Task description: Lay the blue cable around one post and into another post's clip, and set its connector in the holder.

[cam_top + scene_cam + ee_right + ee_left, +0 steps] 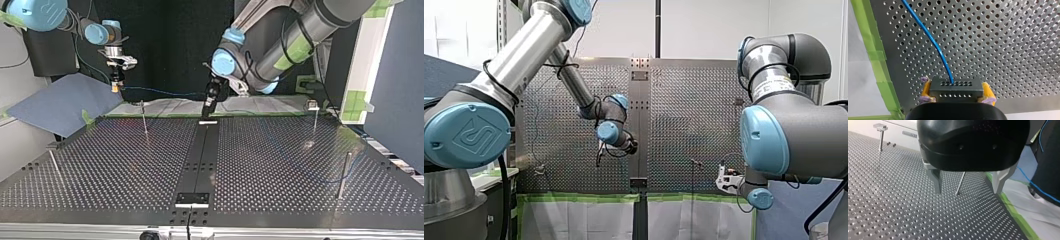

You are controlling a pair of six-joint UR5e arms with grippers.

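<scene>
The connector [955,91] sat pinched between my right gripper's [956,87] yellow pads [926,89], and the blue cable [930,40] led away from it over the perforated table [1010,50]. My left gripper [967,191] hung above the table with its fingers spread, a thin post [960,182] beyond them.

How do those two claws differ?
My left gripper has bare metal fingers; my right gripper has yellow pads. The left is open and empty, a thin post ahead of it; the right is shut on the connector of the blue cable. Both face the perforated table.
</scene>
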